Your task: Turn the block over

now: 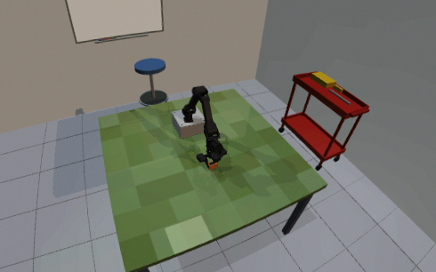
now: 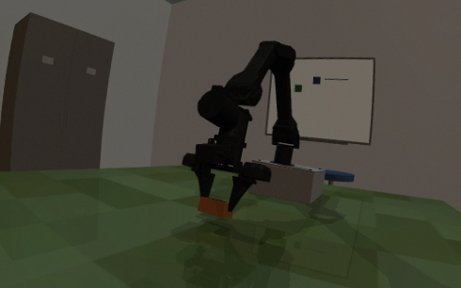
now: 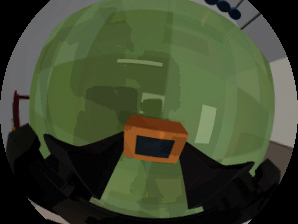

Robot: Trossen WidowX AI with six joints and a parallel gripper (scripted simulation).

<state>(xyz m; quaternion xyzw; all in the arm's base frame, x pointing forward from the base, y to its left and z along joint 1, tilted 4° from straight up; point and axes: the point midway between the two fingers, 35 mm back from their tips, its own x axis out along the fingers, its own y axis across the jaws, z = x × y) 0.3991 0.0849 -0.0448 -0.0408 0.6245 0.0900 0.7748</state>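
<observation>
Gripper [image 2: 219, 203] pinches orange block [image 2: 215, 207] just above table [image 2: 69, 221]; only wrist view shows its dark marked face [image 3: 154, 145].

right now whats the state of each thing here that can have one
claw: shut on the block, pointing down
block: orange, gripped between the claw's fingers, lifted just off the table, dark marked side up toward the wrist camera
table: green, carries the arm's base
cupboard: doors shut
cart: upright beside the table, yellow thing on top shelf
stool: upright, nothing on it
</observation>
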